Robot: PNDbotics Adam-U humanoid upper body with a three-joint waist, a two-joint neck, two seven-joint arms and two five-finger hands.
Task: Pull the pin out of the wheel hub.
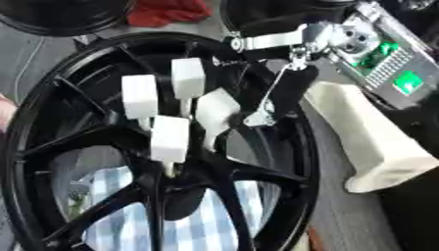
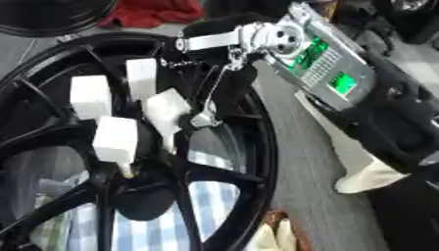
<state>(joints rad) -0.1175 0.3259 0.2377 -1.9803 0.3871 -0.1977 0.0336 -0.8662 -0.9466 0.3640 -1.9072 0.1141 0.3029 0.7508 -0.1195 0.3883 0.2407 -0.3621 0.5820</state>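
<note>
grey tabletop [image 1: 360,220] carries a black wheel [image 1: 291,162] over checked cloth [image 1: 193,225]; right hand [image 2: 231,41] reaches over its rim from the upper right, fingers curled, whether on anything i cannot tell; four white pins [image 1: 170,139] stand at the hub

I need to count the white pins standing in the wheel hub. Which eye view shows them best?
The left eye view: all four white pins sit near mid-frame, apart from each other. The right eye view shows the same four, shifted toward its left edge, left of the robot hand.
</note>
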